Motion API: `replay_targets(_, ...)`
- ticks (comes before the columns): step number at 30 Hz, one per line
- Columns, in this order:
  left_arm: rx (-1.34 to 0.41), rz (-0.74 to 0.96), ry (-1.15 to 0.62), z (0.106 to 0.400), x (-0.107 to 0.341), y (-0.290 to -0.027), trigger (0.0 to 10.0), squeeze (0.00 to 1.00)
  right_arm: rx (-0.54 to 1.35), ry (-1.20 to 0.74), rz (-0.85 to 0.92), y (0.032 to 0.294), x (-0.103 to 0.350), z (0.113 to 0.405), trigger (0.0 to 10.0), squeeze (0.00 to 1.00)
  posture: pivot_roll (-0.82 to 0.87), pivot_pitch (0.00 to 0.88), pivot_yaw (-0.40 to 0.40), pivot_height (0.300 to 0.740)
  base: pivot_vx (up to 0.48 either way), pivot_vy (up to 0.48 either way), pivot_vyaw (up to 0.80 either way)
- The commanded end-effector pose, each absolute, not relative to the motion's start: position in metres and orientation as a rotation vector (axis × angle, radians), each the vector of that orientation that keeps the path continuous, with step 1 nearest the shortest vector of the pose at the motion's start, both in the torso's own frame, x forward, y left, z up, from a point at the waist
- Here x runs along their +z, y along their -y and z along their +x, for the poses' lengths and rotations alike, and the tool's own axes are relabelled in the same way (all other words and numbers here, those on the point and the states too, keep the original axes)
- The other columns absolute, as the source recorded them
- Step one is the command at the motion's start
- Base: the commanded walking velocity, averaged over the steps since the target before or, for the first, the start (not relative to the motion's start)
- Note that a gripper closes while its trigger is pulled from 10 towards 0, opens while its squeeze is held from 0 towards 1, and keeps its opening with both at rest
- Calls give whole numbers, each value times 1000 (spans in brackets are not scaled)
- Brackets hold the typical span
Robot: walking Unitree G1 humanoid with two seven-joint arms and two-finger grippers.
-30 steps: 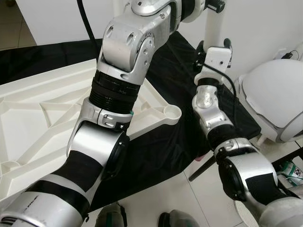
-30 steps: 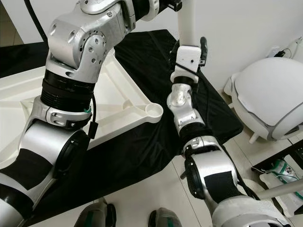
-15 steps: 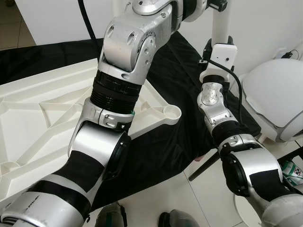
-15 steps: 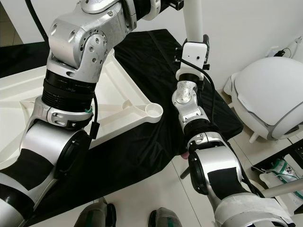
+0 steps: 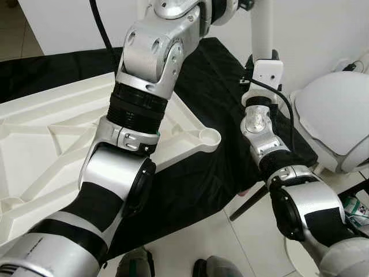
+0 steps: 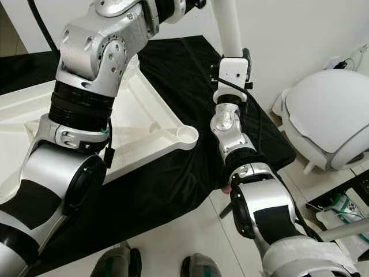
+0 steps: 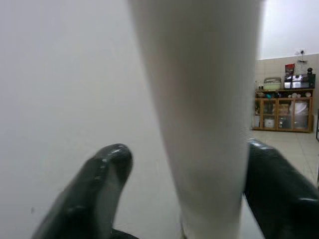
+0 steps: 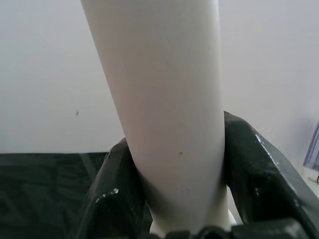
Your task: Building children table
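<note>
Fingers of our right gripper (image 8: pixel 174 199) clamp the white leg (image 8: pixel 159 99); the left gripper (image 7: pixel 184 194) straddles it loosely — we keep it upright, off to the right of the tabletop's corner socket (image 5: pixel 209 137).

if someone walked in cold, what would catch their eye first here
Probably the white table leg standing upright at the top of the head views, with the right claw shut around it and the left claw straddling it, one finger apart from it. Next, the big white tabletop lying underside up on a black cloth to the robot's left, its round corner socket bare.
</note>
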State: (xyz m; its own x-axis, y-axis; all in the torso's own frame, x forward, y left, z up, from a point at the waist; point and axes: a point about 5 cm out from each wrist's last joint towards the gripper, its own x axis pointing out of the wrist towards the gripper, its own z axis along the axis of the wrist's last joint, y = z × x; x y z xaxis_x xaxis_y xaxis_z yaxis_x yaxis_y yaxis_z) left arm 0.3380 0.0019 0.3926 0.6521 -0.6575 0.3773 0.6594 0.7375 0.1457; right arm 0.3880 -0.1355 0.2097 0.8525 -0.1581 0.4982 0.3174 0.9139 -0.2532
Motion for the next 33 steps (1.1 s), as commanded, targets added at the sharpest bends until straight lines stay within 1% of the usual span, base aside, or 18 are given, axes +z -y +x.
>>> replay_targets(1, -671, -15, 448, 339, 398, -6, 10000, 1000, -260, 459, -292, 139, 204, 387, 10000, 0, -4, 0, -19, 740, 0, 0, 0)
replay_targets(2, -665, -12, 447, 339, 397, -10, 10000, 522, -253, 438, -262, 137, 203, 388, 10000, 0, -6, 0, -15, 740, 0, 0, 0)
replay_targets(3, -658, -7, 449, 339, 397, -13, 10000, 522, -249, 425, -242, 135, 202, 388, 10000, 0, -6, 0, -14, 740, 0, 0, 0)
replay_targets(4, -656, -8, 455, 338, 397, -16, 10000, 0, -254, 411, -228, 135, 201, 389, 10000, 0, -6, 0, -14, 740, 0, 0, 0)
replay_targets(10, -680, -39, 475, 334, 401, -18, 10000, 0, -261, 368, -205, 135, 198, 391, 10000, 0, -1, 0, -11, 740, 0, 0, 0)
replay_targets(17, -737, -74, 463, 330, 400, -15, 10000, 0, -264, 371, -196, 135, 200, 392, 10000, 0, 1, 0, -11, 740, 0, 0, 0)
replay_targets(20, -828, -150, 440, 321, 395, -14, 10000, 0, -287, 353, -154, 142, 203, 394, 10000, 0, 0, 0, -12, 740, 0, 0, 0)
replay_targets(23, -844, -153, 433, 319, 392, -15, 10000, 0, -292, 346, -132, 145, 205, 394, 10000, 0, 2, 0, -13, 740, 0, 0, 0)
replay_targets(24, -853, -140, 411, 317, 382, -20, 10000, 0, -287, 347, -99, 148, 211, 396, 10000, 0, 2, 0, -13, 740, 0, 0, 0)
replay_targets(29, -839, -120, 390, 318, 373, -24, 10000, 0, -263, 347, -68, 148, 215, 397, 10000, 0, -2, 0, -14, 740, 0, 0, 0)
replay_targets(30, -817, -97, 363, 319, 363, -27, 10000, 0, -225, 351, -49, 146, 218, 398, 10000, 0, -3, 0, -16, 740, 0, 0, 0)
replay_targets(31, -817, -97, 363, 319, 363, -27, 10000, 0, -225, 351, -49, 146, 218, 398, 10000, 0, -3, 0, -16, 740, 0, 0, 0)
replay_targets(32, -776, -70, 332, 323, 351, -30, 10000, 0, -178, 350, -39, 142, 221, 399, 10000, 0, -3, 0, -16, 740, 0, 0, 0)
replay_targets(33, -776, -70, 332, 323, 351, -30, 10000, 0, -178, 350, -39, 142, 221, 399, 10000, 0, -3, 0, -16, 740, 0, 0, 0)
